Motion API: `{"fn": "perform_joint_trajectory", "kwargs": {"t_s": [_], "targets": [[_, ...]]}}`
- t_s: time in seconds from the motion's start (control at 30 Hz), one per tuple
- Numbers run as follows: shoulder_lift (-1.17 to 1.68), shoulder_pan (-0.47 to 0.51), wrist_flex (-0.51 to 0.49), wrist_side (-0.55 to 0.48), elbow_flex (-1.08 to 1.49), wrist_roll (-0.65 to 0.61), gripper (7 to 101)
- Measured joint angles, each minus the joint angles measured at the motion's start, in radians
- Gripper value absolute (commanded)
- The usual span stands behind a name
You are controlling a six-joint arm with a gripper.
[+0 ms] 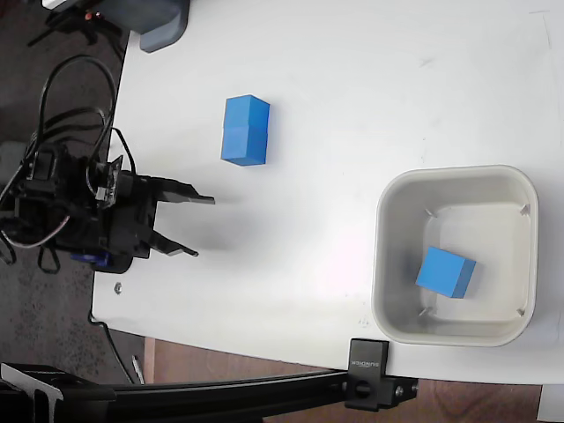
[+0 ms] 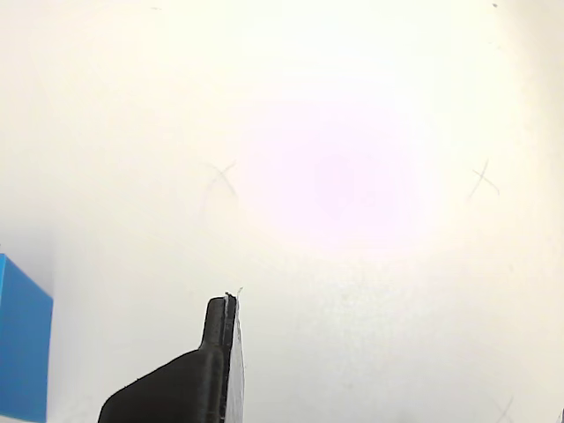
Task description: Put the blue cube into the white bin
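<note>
Gripper (image 1: 204, 226) — two black fingers spread wide apart, nothing held between them; it is seen at the left edge of the table (image 1: 352, 88) in the fixed view, pointing toward the right. Only one finger (image 2: 211, 370) is shown in the wrist view, at the bottom of the picture, over bare white surface.

Blue cubes, loose (image 1: 245, 130) — two are set on the table touching each other, so that they read as one block with a seam across the middle. They are placed above and a little to the right of the fingertips in the fixed view, near but not touched. A blue edge (image 2: 22, 344) at the left margin of the wrist view is judged to be this pair.

Blue cube, delivered (image 1: 445, 271) — it is found lying inside the bin, turned a little askew, near the lower left of the floor.

White bin (image 1: 392, 189) — it is placed at the right of the table, well apart from the gripper, open side up.

Status — one cube is judged done; the open, empty fingers suit an approach to the pair.
</note>
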Motion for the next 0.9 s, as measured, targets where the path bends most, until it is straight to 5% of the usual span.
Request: {"fn": "perform_joint_trajectory", "kwargs": {"t_s": [0.9], "targets": [[0.002,0.002,-0.002,-0.040,0.000,-0.032,100.3]]}}
